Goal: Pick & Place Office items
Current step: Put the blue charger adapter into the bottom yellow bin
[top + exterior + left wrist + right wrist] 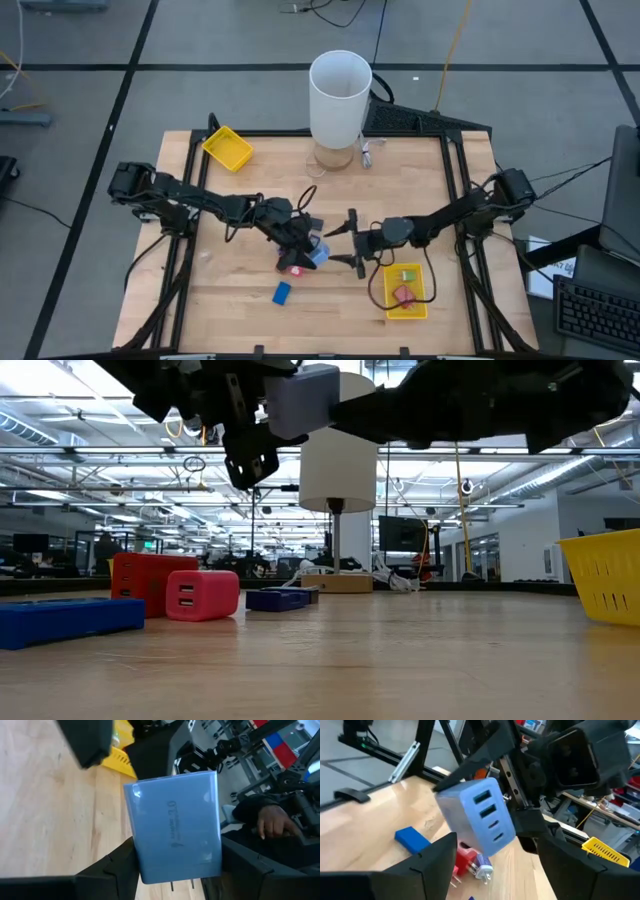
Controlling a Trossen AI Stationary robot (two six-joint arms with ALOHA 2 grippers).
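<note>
A light blue charger-like block (172, 825) is held above the table by my left gripper (175, 845), which is shut on it at mid-table (305, 245). My right gripper (497, 845) is open just right of it (352, 240), with a finger on either side of the block (477, 817) and touching nothing. On the wood below rest a red piece (295, 265) and a blue piece (282, 292). In the low view, red (150, 580), pink-red (202, 595) and blue (70, 620) pieces lie flat on the table. My left gripper pinches the light blue block by two opposite side faces (137, 845), one finger (117, 865) on each side. Its metal prong end (180, 884) points back toward the wrist. The fingers reach in from the table's left. The block is lifted clear of the table (300, 400).
A tall white cylinder (338, 95) stands at the far edge. One yellow tray (228, 147) sits at the far left. Another yellow tray (405, 290) near the right front holds green and red pieces. A person's hand (272, 822) shows beyond the table.
</note>
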